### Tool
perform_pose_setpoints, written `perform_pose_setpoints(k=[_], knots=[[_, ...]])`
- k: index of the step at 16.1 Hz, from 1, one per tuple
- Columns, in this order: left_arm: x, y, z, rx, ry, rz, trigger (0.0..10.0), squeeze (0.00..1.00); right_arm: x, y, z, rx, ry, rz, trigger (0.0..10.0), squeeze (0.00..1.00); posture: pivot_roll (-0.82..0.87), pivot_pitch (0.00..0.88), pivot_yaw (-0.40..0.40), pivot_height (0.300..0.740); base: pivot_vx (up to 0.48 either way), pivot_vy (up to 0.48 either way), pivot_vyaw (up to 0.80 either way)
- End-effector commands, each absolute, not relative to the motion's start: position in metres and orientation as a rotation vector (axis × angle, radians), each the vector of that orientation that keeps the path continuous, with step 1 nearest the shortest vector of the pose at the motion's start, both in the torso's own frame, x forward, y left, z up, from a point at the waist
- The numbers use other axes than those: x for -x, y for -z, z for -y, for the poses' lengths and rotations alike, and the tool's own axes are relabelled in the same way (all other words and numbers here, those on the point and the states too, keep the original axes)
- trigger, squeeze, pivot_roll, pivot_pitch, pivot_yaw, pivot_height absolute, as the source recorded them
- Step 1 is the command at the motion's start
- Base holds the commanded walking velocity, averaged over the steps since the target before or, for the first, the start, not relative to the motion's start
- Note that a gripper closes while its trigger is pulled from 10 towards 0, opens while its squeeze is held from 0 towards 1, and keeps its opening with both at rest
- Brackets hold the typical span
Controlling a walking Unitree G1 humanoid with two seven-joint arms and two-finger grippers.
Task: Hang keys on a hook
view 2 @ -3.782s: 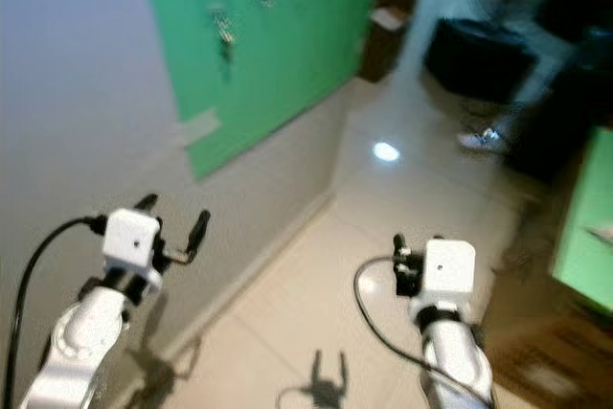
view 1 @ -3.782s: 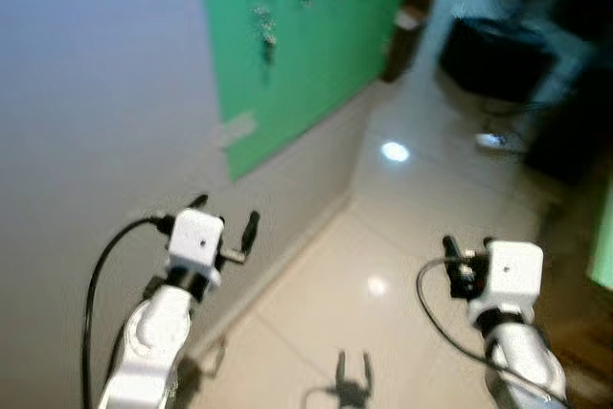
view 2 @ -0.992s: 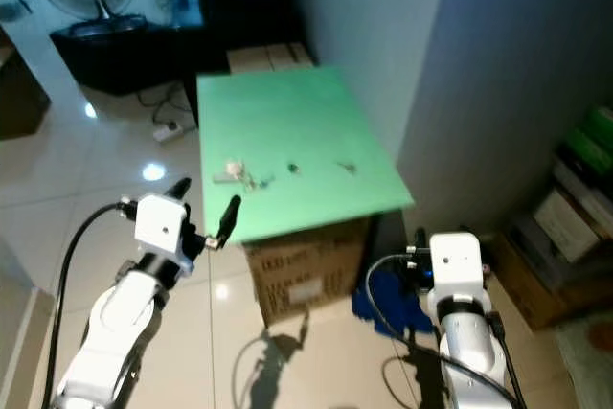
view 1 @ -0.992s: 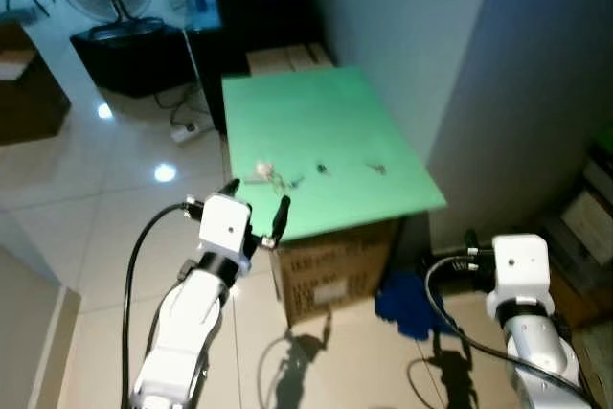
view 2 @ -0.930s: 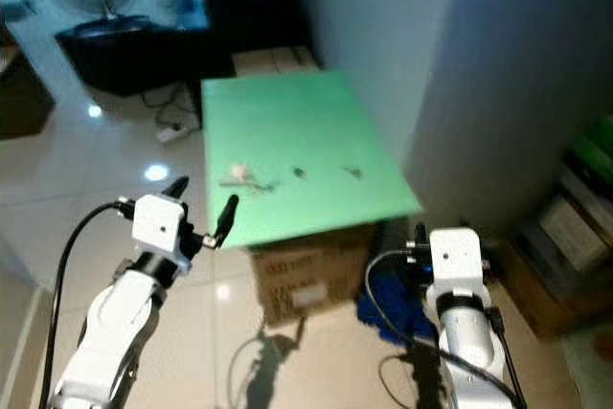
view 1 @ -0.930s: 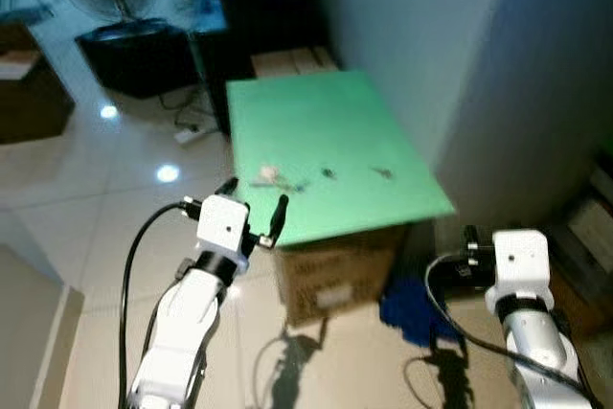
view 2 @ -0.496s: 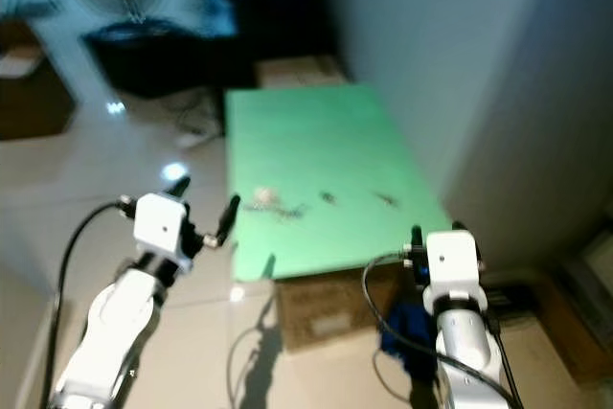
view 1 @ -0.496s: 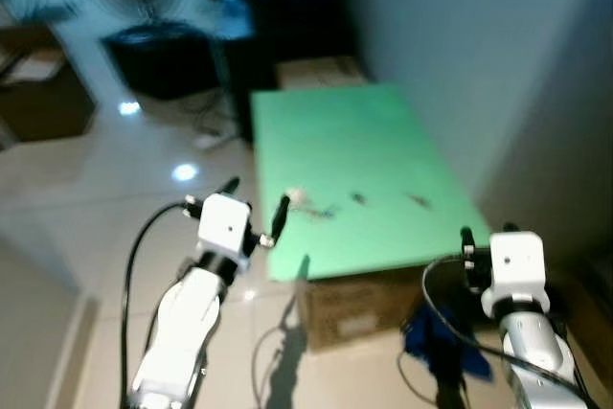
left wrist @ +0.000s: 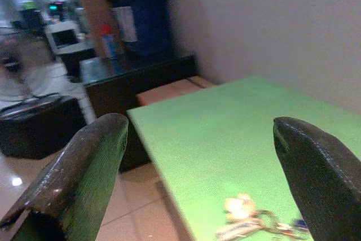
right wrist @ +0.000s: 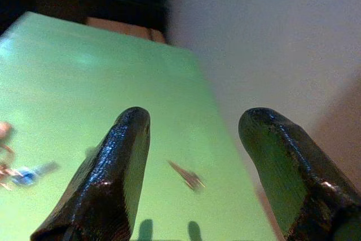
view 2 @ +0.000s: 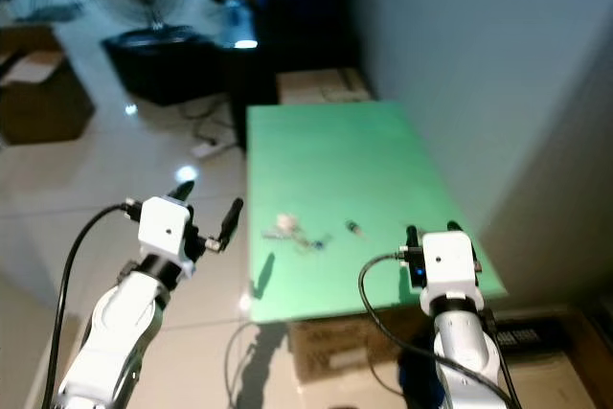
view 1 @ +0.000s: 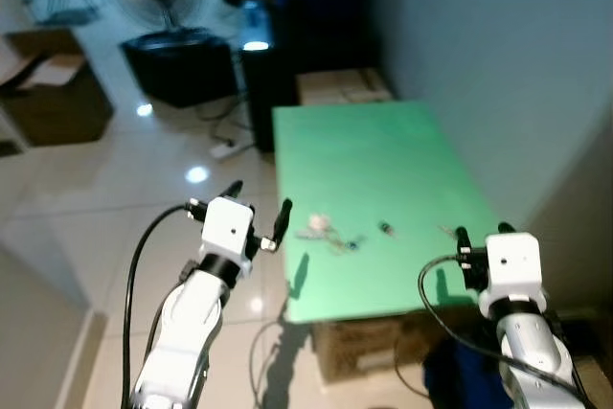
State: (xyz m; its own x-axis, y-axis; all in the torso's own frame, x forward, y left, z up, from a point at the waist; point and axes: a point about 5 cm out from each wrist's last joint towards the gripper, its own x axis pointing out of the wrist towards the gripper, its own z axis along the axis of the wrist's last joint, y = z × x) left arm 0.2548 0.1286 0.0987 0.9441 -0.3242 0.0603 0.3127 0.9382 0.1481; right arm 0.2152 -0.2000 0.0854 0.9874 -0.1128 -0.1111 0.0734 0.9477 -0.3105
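Having turned from the wall, both empty, open pincers, left pincer [view 1: 259,211] and right pincer [right wrist: 194,156], now face what look like keys [view 1: 326,232] on the green desk [view 1: 383,150], ready for pickup.

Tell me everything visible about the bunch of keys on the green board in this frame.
The keys lie flat on the green board, near its left edge and toward the robot's end. They look like a small loose cluster: a pale, whitish piece, thin metal parts trailing from it, and a small blue bit at the end. Details are too small and blurred to tell more. Neither gripper touches them; the left gripper hovers just off the board's edge beside them.
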Motion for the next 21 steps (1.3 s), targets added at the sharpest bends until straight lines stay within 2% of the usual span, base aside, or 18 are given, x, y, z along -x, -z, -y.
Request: perform_pose_setpoints(k=[1,3,9,16,21], knots=[[-0.255,-0.097,-0.137,-0.163,0.308,0.072,10.0,0.0,-0.217,-0.083,0.193,0.291,0.064,-0.137,10.0,0.0,-0.16,0.031,0.026,0.74,0.379,0.0,0.0],[-0.253,-0.096,-0.138,-0.163,0.31,0.066,10.0,0.0,-0.213,-0.077,0.194,0.189,0.098,-0.2,10.0,0.0,-0.16,0.036,0.024,0.74,0.369,0.0,-0.4],[-0.246,-0.089,-0.139,-0.146,0.348,0.024,10.0,0.0,-0.2,-0.074,0.19,0.17,0.101,-0.217,10.0,0.0,-0.17,0.046,0.03,0.74,0.292,0.0,-0.77],[-0.234,-0.08,-0.138,-0.144,0.323,-0.016,10.0,0.0,-0.199,-0.076,0.189,0.221,0.048,-0.227,10.0,0.0,-0.17,0.043,0.003,0.74,0.0,0.0,0.0],[-0.234,-0.076,-0.145,-0.155,0.268,-0.049,10.0,0.0,-0.214,-0.074,0.183,0.255,-0.031,-0.237,10.0,0.0,-0.17,0.048,-0.013,0.74,0.0,0.0,0.0]])
